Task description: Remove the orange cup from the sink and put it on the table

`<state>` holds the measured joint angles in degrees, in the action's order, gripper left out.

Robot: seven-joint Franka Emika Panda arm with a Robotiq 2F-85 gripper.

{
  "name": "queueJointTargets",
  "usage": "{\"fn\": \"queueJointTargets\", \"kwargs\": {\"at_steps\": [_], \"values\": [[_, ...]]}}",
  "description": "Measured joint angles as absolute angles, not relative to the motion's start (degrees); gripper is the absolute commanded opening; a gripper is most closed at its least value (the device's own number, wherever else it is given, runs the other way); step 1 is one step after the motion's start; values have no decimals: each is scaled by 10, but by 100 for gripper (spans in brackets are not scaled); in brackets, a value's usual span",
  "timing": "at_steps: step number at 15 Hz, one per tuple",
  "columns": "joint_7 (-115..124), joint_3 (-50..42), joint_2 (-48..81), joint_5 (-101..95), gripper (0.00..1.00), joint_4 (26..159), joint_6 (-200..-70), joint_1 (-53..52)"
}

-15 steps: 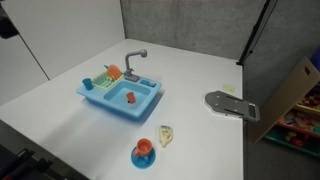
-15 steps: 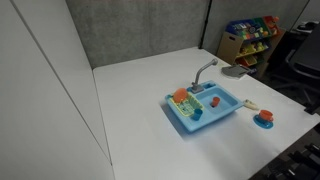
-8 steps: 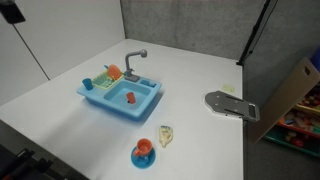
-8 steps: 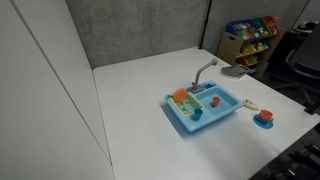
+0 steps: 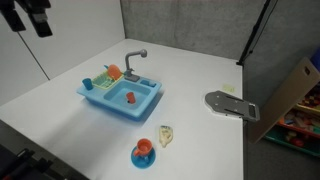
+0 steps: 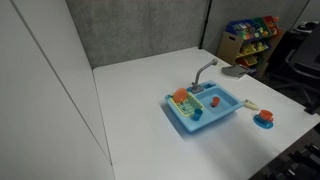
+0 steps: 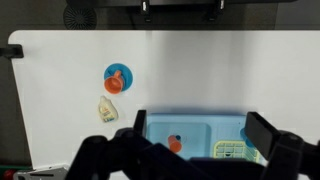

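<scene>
A small orange cup stands in the basin of a blue toy sink on the white table. In the wrist view the cup shows from above inside the sink. It also shows in an exterior view in the sink. My gripper is open and empty, high above the sink, its two dark fingers framing the sink. In an exterior view the gripper sits at the top left, far from the cup.
A second orange cup on a blue saucer and a beige object lie in front of the sink. A grey flat piece lies to the side. A grey faucet and a dish rack are on the sink.
The gripper has come further into the top left of an exterior view, moving right. The cup and sink have not moved.
</scene>
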<state>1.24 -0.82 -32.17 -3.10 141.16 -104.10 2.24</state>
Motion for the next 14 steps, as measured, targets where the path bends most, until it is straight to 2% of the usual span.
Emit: {"fn": "queueJointTargets", "kwargs": {"at_steps": [14], "values": [[74,5,-150,1,100,1352,-1154,16]]}}
